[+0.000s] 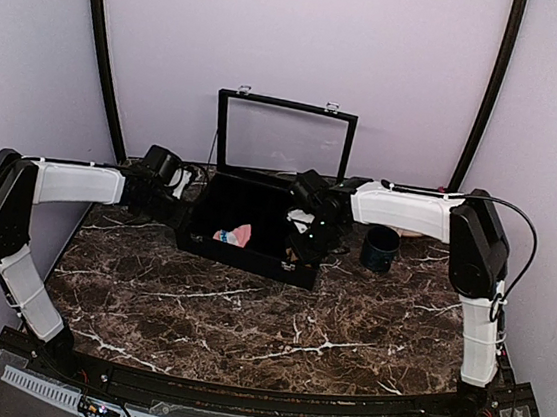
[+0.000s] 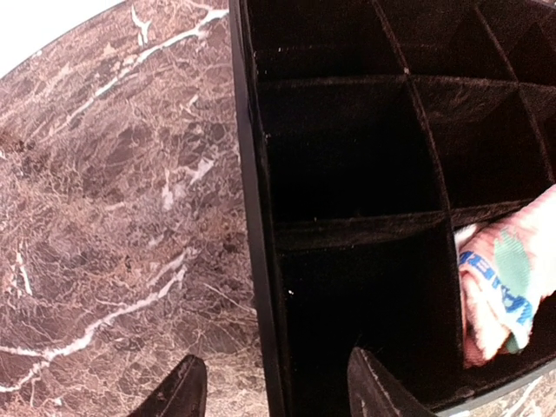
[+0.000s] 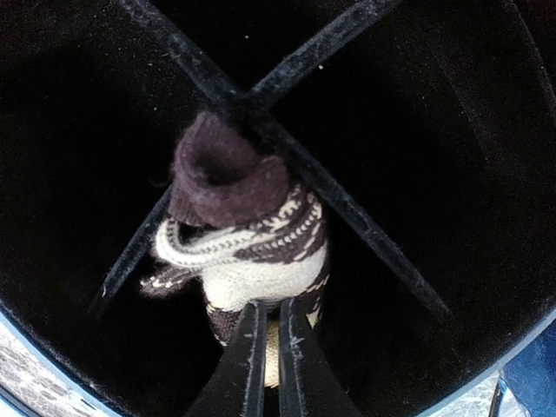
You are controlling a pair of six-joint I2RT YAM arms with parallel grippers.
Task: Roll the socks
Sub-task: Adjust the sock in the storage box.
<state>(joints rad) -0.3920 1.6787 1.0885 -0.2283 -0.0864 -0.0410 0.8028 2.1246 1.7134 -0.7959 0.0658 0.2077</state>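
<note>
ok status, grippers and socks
Left gripper open, astride wall of box. Right gripper shut on brown sock, bunched at a divider crossing. Pink sock lying in box.

From above and behind, the top view overlooks the worktop (image 1: 246,316); both wrist views peer closely into the black box (image 1: 238,256).

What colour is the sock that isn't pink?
The knitted sock is dark brown and cream, clearest in right wrist view.
</note>
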